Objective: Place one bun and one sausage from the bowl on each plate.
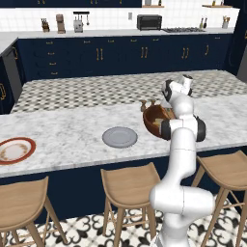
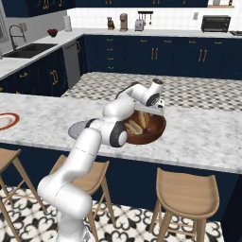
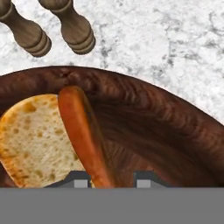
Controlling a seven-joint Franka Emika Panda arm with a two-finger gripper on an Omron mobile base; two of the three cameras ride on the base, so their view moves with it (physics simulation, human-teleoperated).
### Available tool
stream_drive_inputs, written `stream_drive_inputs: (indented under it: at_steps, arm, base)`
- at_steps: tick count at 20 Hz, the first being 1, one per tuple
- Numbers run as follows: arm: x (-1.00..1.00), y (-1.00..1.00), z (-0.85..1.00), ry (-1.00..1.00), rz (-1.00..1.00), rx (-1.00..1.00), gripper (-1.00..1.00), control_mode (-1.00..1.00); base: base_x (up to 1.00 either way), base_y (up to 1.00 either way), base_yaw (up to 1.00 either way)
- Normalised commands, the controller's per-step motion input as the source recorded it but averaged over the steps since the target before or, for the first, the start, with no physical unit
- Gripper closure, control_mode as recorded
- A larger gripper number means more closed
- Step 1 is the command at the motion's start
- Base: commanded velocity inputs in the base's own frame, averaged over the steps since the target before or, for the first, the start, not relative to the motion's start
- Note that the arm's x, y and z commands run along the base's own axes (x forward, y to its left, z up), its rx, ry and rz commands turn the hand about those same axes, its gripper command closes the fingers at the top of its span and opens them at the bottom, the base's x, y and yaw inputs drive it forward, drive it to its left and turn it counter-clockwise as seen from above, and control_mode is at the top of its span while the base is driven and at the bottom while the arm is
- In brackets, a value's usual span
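Observation:
The dark wooden bowl (image 1: 153,121) (image 2: 152,135) (image 3: 166,127) stands on the marble counter, right of the grey plate (image 1: 119,137). The white plate with the orange-red rim (image 1: 15,150) (image 2: 6,121) lies far to the left. My gripper (image 3: 113,180) (image 2: 147,118) reaches down into the bowl. Its jaws stand narrowed astride the near end of a sausage (image 3: 81,127); one fingertip (image 3: 81,179) lies against the sausage, and a dark gap shows before the other. A toasted bun (image 3: 35,140) rests beside the sausage. More buns (image 2: 134,126) show in the bowl.
Two small wooden grinders (image 3: 72,26) (image 1: 148,103) stand just beyond the bowl's far rim. Wooden stools (image 1: 129,183) line the counter's near edge below the plates. My own arm (image 2: 101,125) lies over part of the grey plate in the right base view.

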Motion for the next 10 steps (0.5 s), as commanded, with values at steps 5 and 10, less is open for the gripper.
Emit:
stream_drive_inputs:
  at_steps: [5, 10]
  arm:
    - [0.00, 0.00, 0.00, 0.00, 0.00, 0.00, 1.00, -1.00]
    - [-0.49, 0.00, 0.40, 0.00, 0.00, 0.00, 1.00, -1.00]
  base:
    - [0.00, 0.00, 0.00]
    - [0.00, 0.00, 0.00]
